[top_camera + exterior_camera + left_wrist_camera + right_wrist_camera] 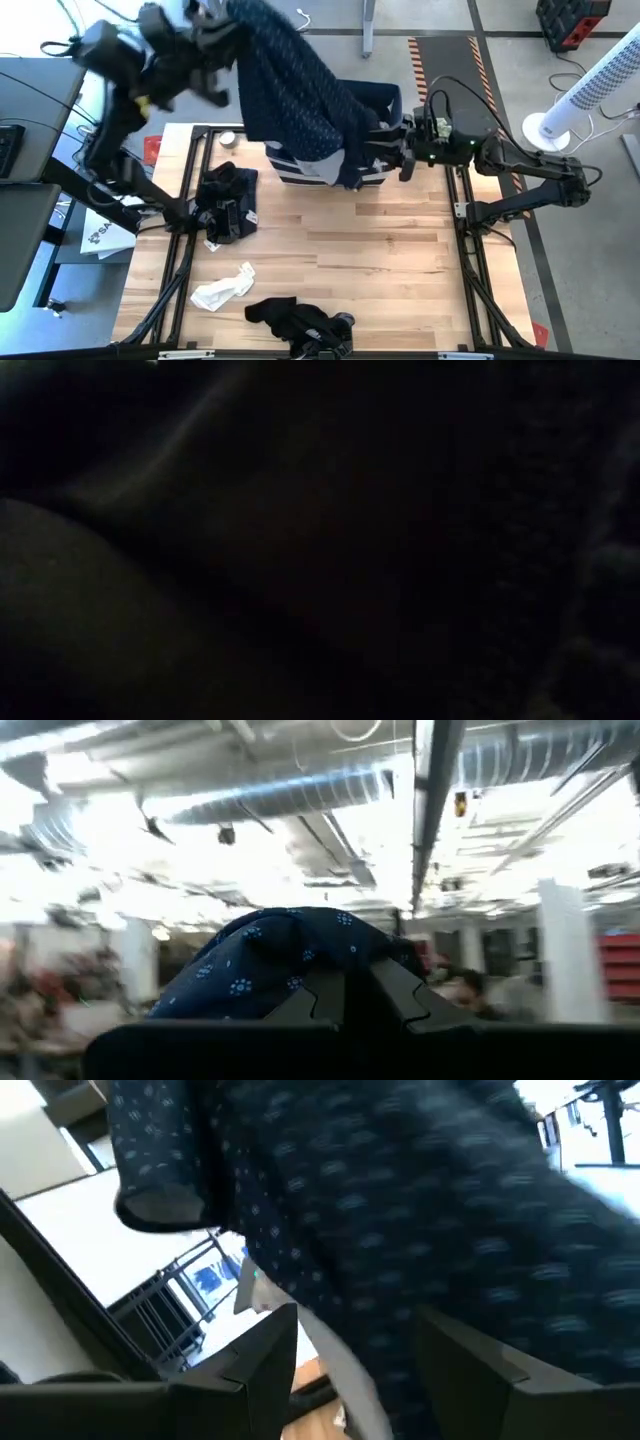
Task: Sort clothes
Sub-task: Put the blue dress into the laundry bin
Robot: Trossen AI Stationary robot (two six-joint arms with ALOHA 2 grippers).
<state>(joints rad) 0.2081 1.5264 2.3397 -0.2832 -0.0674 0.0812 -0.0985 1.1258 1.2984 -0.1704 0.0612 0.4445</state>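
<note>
Left gripper: upper left of the high view, raised, clamped on the speckled navy garment. Right gripper: right of centre, jaws parted round the garment's lower hem, not yet pinching.
Garment: hangs from upper left down toward centre, over the navy bin; long axis diagonal.
Risk: trailing hem may snag the bin rim or slip the pinch, being slack fabric.
</note>
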